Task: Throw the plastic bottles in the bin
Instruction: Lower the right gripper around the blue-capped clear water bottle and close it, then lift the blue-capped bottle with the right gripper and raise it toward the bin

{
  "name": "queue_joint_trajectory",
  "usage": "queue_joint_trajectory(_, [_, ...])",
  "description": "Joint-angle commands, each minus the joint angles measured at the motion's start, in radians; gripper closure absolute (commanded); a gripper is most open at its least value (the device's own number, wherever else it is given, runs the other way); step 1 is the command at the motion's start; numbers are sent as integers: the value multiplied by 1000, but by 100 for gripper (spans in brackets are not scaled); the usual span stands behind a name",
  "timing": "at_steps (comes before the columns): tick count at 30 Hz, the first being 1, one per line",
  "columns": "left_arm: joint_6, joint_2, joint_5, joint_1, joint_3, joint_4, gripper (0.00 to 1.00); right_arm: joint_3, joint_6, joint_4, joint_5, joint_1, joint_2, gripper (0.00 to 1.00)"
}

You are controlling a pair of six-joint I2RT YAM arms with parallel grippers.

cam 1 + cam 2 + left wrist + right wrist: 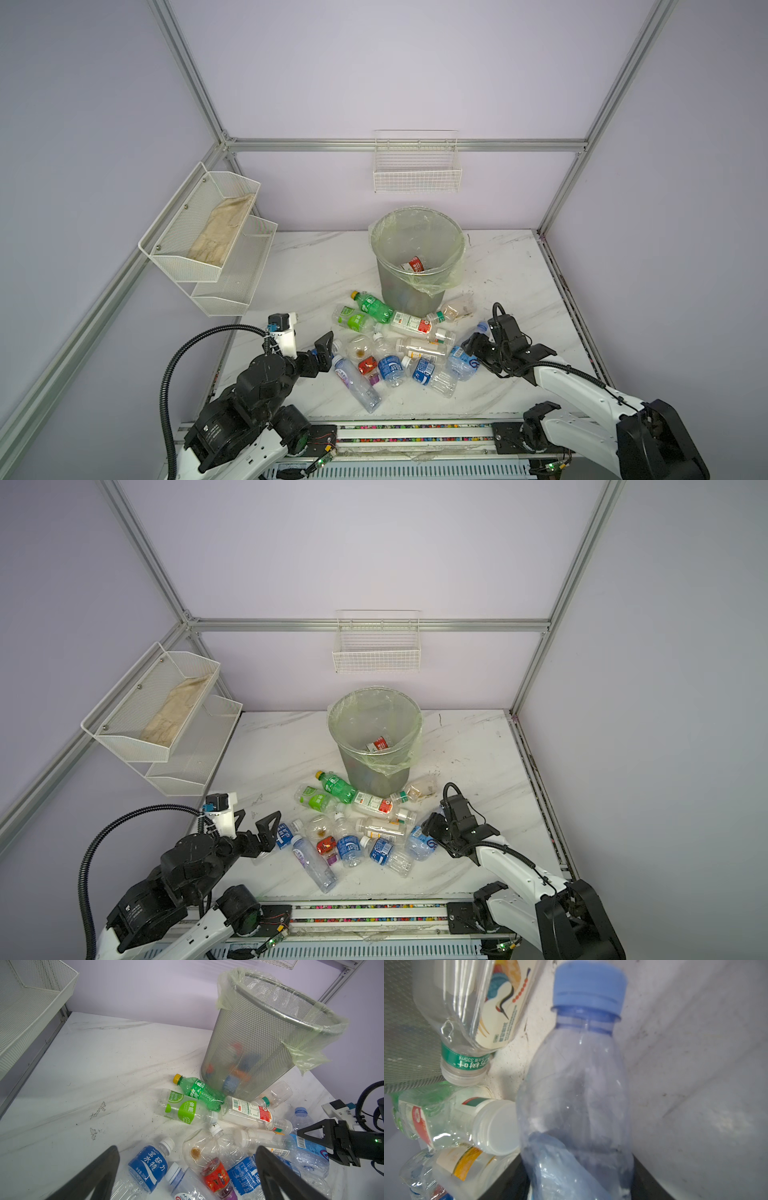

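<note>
The white marble-patterned table (307,266) is scuffed and speckled with dirt. Toward its back stands the bin (399,291), a tapered round grey mesh basket with a crinkled, translucent pale-green liner (442,280) folded over its rim; a red-labelled bottle (415,264) lies inside. White mesh wall shelves (199,249) hold a beige cloth (224,232), and a white wire basket (417,170) hangs on the back wall. The plastic bottles (395,353), thin, clear and partly crushed, lie heaped in front of the bin, some against its base. The left gripper (187,1176) is spread wide above a blue-labelled bottle (147,1165) marked "350". The right gripper (471,349) is closing both black fingers around a bluish bottle with a blue cap (577,1095), lying at the heap's right edge. A green label (182,1110) reads "依能"; a green neck band (465,1061) reads "335ml".
</note>
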Motion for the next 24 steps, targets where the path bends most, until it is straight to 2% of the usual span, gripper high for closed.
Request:
queue_joint_trajectory(1, [41,7,5,3,-11,35,0,-15,33,-9,45,7,-24,43])
queue_joint_trajectory(5, [43,21,6,3,-11,36,0,-12,48,-45,74,7,-62,51])
queue_joint_trajectory(10, [44,32,8,3,-15,40,0,14,55,-107,114,7,-116,68])
queue_joint_trajectory(18, [46,49,20,3,-17,53,0,134,38,-275,217,7,-196,70])
queue_joint_trajectory(22, [46,59,26,3,-20,58,0,230,9,-350,264,6,-242,79])
queue_joint_trajectory(24, [45,70,29,3,-20,58,0,261,-4,-358,262,7,-271,87])
